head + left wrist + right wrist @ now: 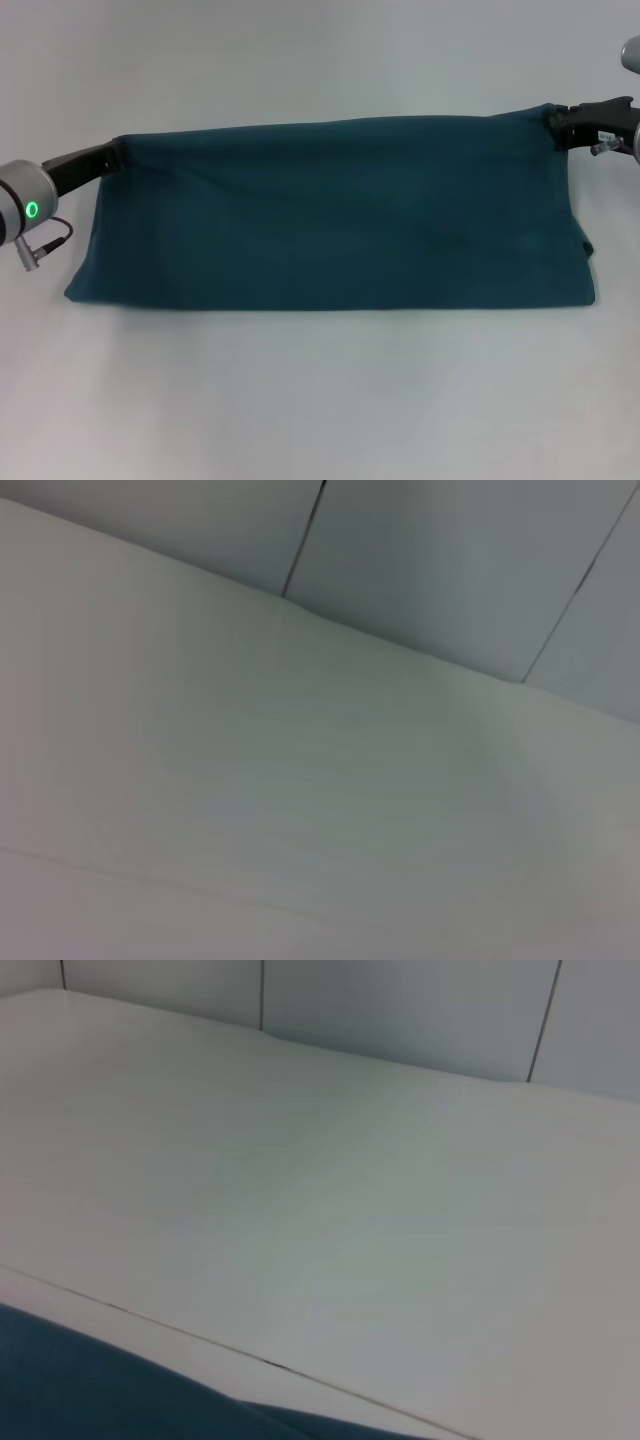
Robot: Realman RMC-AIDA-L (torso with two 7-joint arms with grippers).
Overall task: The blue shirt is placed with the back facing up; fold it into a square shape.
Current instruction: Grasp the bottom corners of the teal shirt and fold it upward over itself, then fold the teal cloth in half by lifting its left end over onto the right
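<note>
while the head view shows the blue shirt [330,215] spread as a wide band across the middle of the frame, its far edge is held up at both ends: the left gripper [113,155] is clenched on the upper-left corner, the right gripper [556,124] on the upper-right corner. the near edge lies on the white table [320,400], with bare room all along the bottom of the frame and above the shirt.

the left wrist view shows only pale table and wall panels, no cloth.

the right wrist view shows teal fabric [110,1385] in the lower left, open table beyond it.

the likely trouble is uneven travel: if one arm leads, the raised edge would skew and the fold land crooked. a weak pinch could also let a corner slip free.
</note>
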